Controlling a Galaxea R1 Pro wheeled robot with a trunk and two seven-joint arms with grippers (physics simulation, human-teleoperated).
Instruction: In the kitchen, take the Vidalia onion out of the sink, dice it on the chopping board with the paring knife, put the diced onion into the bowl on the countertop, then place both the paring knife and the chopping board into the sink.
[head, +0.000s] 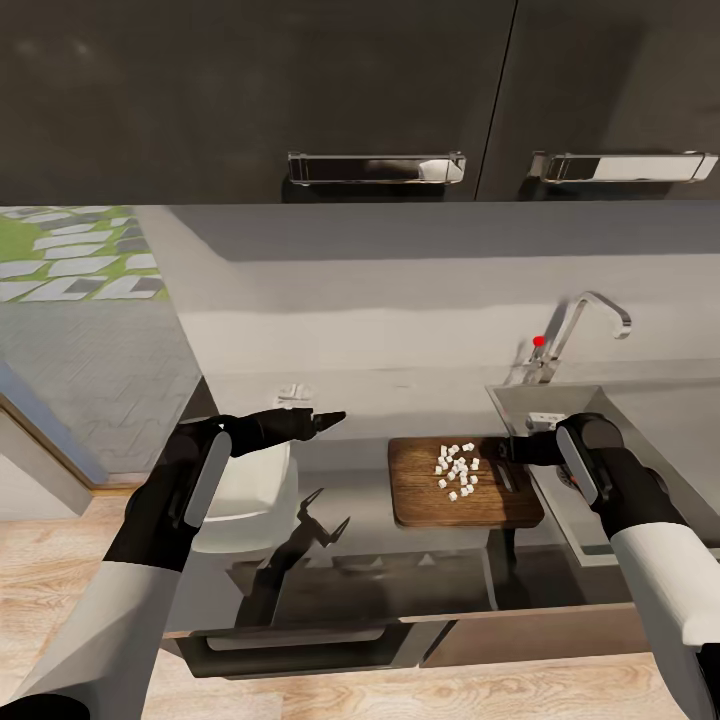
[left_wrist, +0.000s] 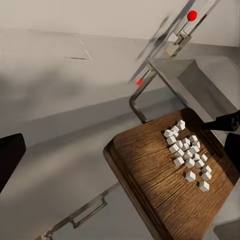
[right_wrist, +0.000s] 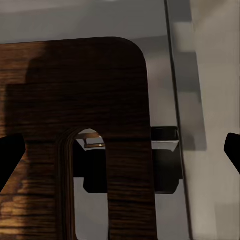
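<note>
Countertop (head: 360, 520): right pincer (head: 512, 450) spread over chopping board (head: 420, 495), empty.

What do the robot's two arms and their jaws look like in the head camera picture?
Both arms have white upper segments that turn into glossy black forearms. Each forearm carries a long rounded light grey panel along its side. The left gripper is black, ending in slim pointed jaws. The right gripper is black too. No cables or markings are visible.
</note>
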